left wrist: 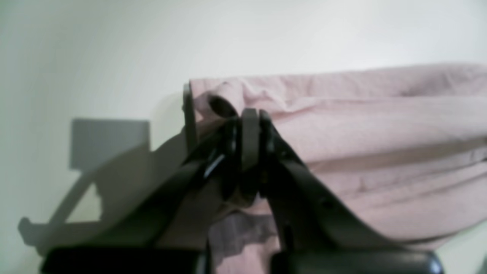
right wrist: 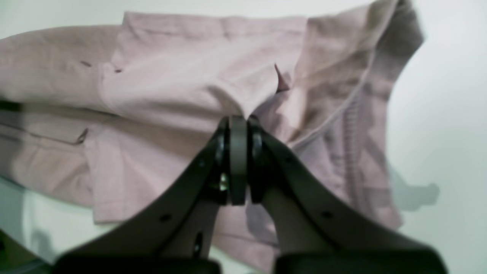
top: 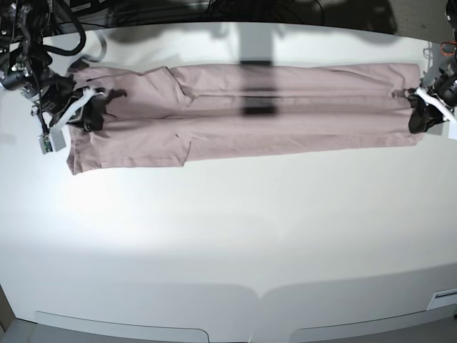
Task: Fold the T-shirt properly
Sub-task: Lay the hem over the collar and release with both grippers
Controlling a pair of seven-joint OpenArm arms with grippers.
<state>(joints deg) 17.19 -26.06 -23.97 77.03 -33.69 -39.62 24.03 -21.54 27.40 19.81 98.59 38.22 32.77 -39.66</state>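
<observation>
T-shirt (top: 243,107) stretched along the far edge of the desk (top: 228,236); my left end effector (top: 416,118) and right end effector (top: 93,114) each clamp one end.

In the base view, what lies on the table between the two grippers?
Only the dusty pink cotton T-shirt, stretched in a long folded band from the right gripper to the left gripper. Both are clamped on its ends; nothing else shows there.

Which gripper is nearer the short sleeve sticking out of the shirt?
Right gripper, pinching the T-shirt just above that sleeve. Left gripper holds the opposite end.
</observation>
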